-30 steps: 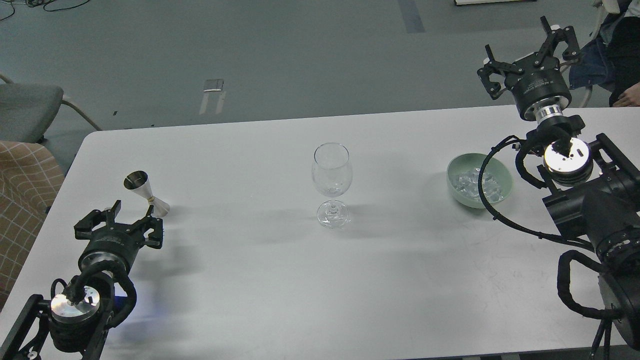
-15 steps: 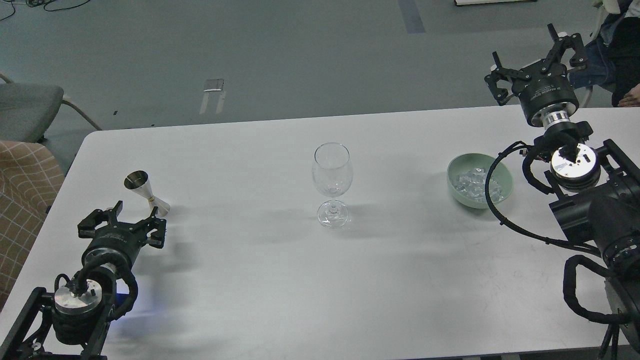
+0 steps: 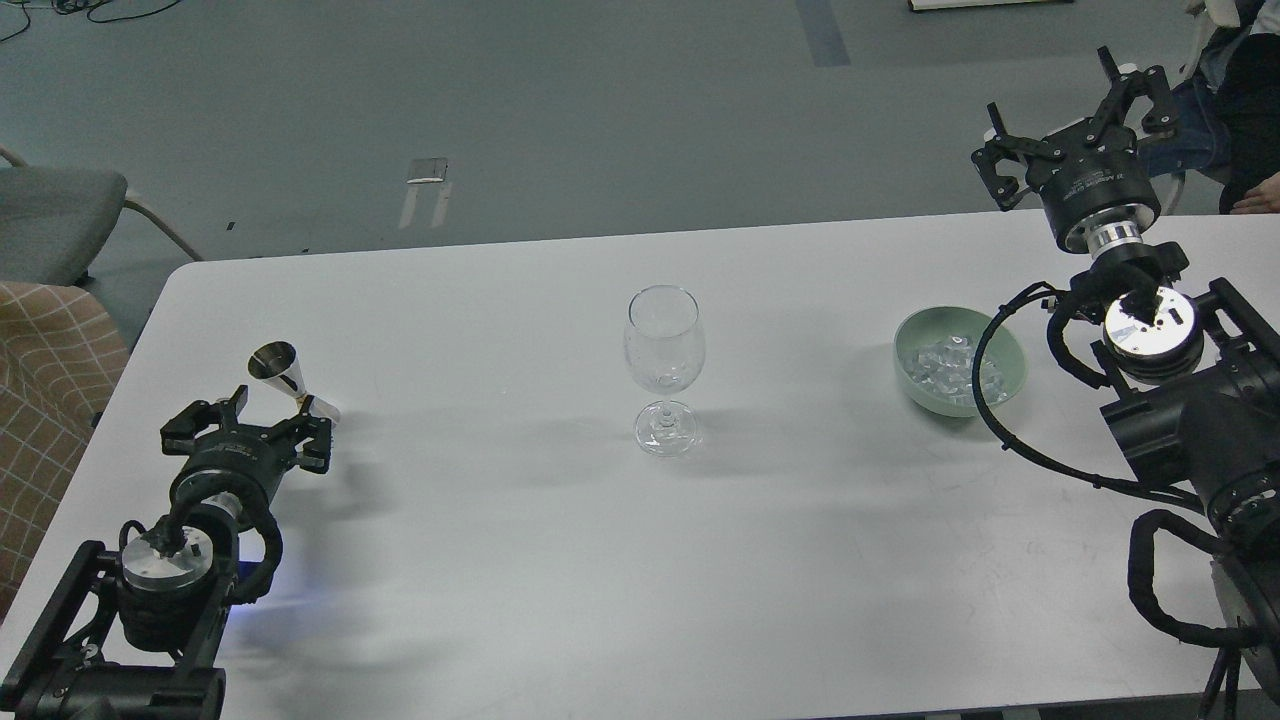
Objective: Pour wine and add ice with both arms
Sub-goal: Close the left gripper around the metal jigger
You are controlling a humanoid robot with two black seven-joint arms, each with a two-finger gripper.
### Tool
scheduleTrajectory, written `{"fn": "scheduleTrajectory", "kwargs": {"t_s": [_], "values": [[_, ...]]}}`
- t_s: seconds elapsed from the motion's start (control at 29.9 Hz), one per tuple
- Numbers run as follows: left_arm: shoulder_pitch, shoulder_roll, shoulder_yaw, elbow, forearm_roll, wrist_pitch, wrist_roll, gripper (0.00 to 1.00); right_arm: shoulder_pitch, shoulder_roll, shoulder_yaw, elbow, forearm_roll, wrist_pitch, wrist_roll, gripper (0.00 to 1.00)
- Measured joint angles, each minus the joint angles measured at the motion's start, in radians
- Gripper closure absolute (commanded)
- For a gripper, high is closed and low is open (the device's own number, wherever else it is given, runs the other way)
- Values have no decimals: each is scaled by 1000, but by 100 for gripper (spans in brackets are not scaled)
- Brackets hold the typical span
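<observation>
A clear wine glass stands upright at the middle of the white table; I see no liquid in it. A steel jigger stands at the left; any wine in it is hidden. My left gripper is open and empty, just in front of the jigger, its right prong partly hiding the jigger's base. Clear ice cubes lie in a pale green bowl at the right. My right gripper is open and empty, raised beyond the table's far edge, behind and right of the bowl.
A black cable from my right arm loops over the bowl's right side. A grey chair and a checked cushion stand off the table's left edge. A person's clothes show at the far right.
My left gripper has moved forward toward the jigger, now close to its base. My right gripper has shifted right and slightly away from the bowl. Both stay open.
</observation>
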Motion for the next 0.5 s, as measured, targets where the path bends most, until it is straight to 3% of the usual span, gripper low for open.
{"fn": "scheduleTrajectory", "kwargs": {"t_s": [0.27,0.5], "values": [[-41,-9,-1,42,-1,-5,8,36,0,-7,0,0,-1,0,0,0],[-61,-21,-4,74,-1,-9,7,48,-2,-7,0,0,-1,0,0,0]]}}
